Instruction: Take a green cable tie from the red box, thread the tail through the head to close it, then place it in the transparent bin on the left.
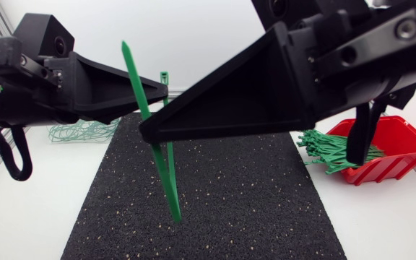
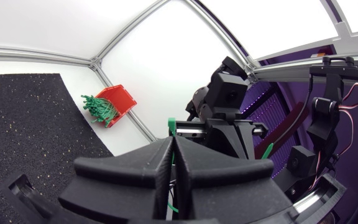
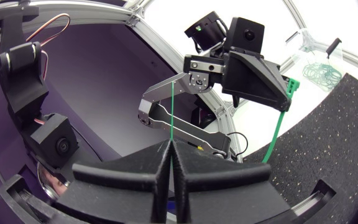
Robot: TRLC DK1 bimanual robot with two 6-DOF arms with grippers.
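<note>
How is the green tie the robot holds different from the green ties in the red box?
The held tie is alone, up in the air, bent into a narrow V, pinched by the left gripper and right gripper. The boxed ties lie bundled in the red box, poking over its edge. Both are green.

the left gripper and the right gripper are matte black, each with broad wedge-shaped fingers. a black cable loops under the left arm, and a silver screw sits in the right arm's black housing.
</note>
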